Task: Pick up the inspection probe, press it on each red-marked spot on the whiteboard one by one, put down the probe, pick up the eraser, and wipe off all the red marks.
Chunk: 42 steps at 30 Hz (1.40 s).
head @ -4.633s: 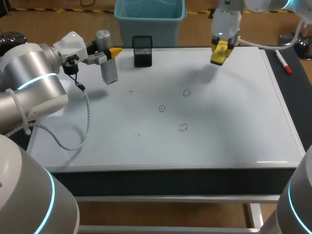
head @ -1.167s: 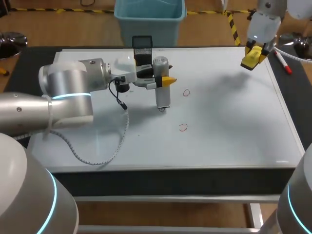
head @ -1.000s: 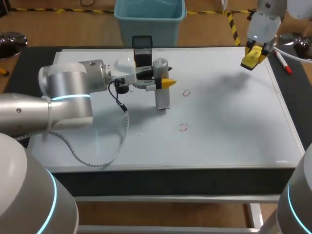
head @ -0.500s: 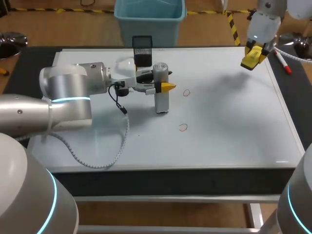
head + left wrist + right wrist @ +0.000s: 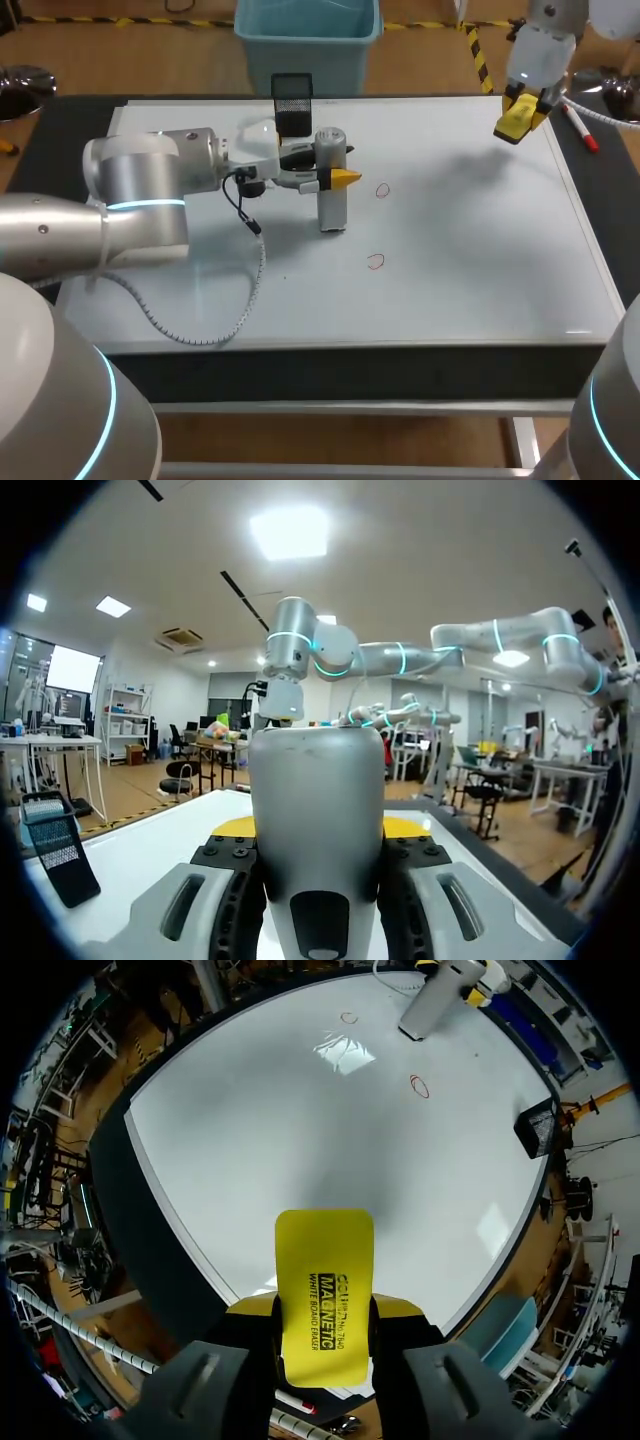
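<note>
Right gripper (image 5: pixel 323 1305) clamps yellow eraser (image 5: pixel 323 1250) (black print (image 5: pixel 325 1315) on it).

Silver-grey cylindrical probe (image 5: pixel 331 190). Glossy white rectangular whiteboard (image 5: pixel 480 270), thin red circle marks (image 5: pixel 376 262). Yellow flat eraser (image 5: pixel 323 1290), black lettering. Black mesh pen holder (image 5: pixel 292 103). White marker pen (image 5: pixel 578 124), red cap.

My right gripper (image 5: pixel 323 1307) clamps the yellow eraser (image 5: pixel 323 1260) from both sides, above the whiteboard (image 5: pixel 250 1130). Two red marks (image 5: pixel 419 1086) are near the board's middle. The inspection probe (image 5: pixel 428 1008) is held in my left gripper near them. A black mesh holder (image 5: pixel 540 1127) sits at the board's edge.
</note>
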Available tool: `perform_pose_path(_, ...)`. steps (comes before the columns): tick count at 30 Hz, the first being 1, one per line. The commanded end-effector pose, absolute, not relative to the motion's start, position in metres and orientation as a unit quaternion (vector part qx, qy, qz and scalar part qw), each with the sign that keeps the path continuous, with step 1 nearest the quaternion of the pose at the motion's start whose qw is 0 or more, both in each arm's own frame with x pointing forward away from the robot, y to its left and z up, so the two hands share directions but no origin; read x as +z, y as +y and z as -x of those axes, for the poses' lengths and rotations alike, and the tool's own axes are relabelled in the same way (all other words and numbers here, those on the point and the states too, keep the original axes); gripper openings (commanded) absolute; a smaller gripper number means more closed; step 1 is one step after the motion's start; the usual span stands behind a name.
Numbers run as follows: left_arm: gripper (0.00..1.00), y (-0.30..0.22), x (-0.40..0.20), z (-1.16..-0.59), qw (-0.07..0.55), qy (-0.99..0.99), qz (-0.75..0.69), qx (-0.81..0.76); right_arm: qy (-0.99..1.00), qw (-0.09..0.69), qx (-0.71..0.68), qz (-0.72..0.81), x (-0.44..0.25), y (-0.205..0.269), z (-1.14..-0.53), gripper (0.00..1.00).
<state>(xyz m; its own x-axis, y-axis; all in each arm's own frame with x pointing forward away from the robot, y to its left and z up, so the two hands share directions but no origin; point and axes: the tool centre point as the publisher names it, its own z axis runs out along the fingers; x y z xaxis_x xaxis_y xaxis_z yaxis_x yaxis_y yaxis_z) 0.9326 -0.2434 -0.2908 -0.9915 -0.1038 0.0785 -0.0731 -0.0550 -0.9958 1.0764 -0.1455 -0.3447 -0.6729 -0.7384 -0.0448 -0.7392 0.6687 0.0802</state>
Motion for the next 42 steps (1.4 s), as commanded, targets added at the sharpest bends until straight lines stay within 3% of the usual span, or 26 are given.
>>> perform_pose_path(1, 0.0, -0.243, -0.292, -0.932, 0.013, 0.686, 0.064, -0.724, 0.913, 0.004, 0.044, 0.405, -0.344, -0.146, -1.076, 0.0)
perform_pose_path(18, 0.0, -0.234, -0.264, -0.933, 0.037, 0.679, 0.048, -0.732, 0.913, 0.004, 0.044, 0.405, -0.344, -0.146, -1.076, 0.0)
perform_pose_path(42, 0.0, -0.114, -0.252, -0.971, 0.119, 0.687, 0.099, -0.71, 0.913, 0.004, 0.044, 0.405, -0.344, -0.146, -1.076, 0.0)
